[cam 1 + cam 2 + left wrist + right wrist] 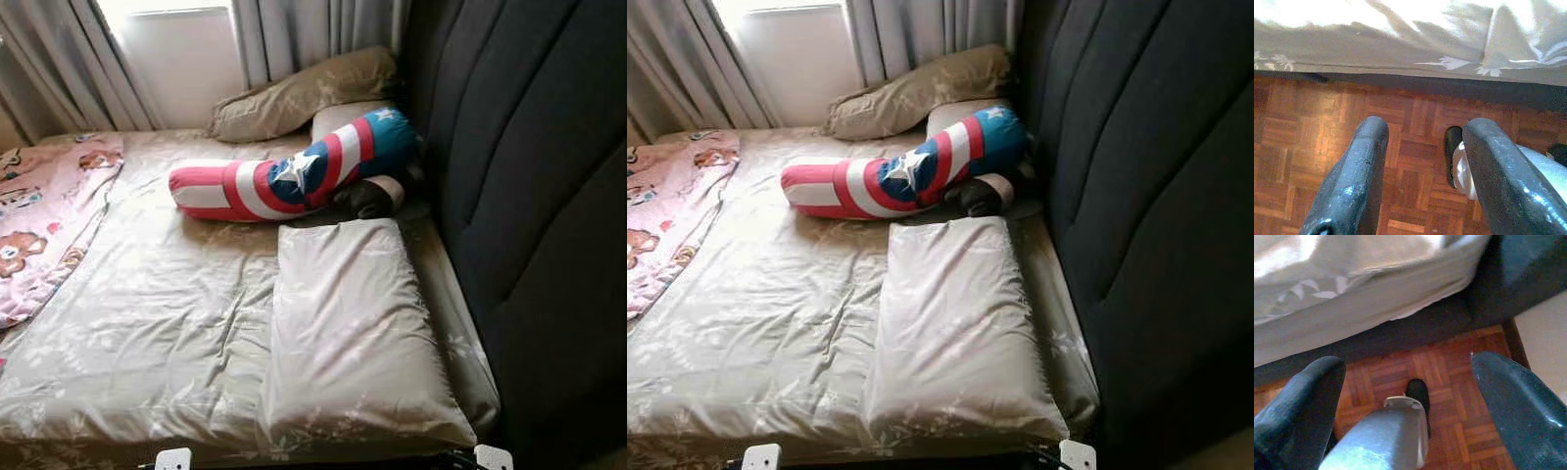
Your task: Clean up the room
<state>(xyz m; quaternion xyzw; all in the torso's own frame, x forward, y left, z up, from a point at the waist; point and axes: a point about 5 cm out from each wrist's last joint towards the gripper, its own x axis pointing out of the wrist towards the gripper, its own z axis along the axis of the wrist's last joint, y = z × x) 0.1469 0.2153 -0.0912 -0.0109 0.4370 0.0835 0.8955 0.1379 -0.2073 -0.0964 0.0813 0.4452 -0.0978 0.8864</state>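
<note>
Hanging beside the bed, the left gripper (1425, 176) has its two black fingers spread apart with nothing between them, and below it lies only the reddish parquet floor (1312, 132); the right gripper (1410, 406) is the same, fingers wide and holding nothing, close to the bed's edge. Both are higher than the mattress, just off its near edge, so everything to tidy is ahead of them. Nearest, just over the edge from the right gripper, lies a flat beige pillow (353, 333), rectangular, with a smooth satin-like cover that shines and shows fine wrinkles. I judge it to be light and very soft, also a little slippery, so a pinch on a corner or on the seam of the short edge should hold better than a grip on the middle. Farther ahead is a long bolster (294, 176) in red, white and blue stripes with a white star, curved like a banana; it looks plush and light, and I would take it near its red end, which is closer to the left gripper. Behind it a brown pillow (304, 93) leans by the grey curtains (294, 29). Far to the left gripper's side a pink blanket (44, 225) with bear prints lies rumpled on the shiny sheet (167, 313).
</note>
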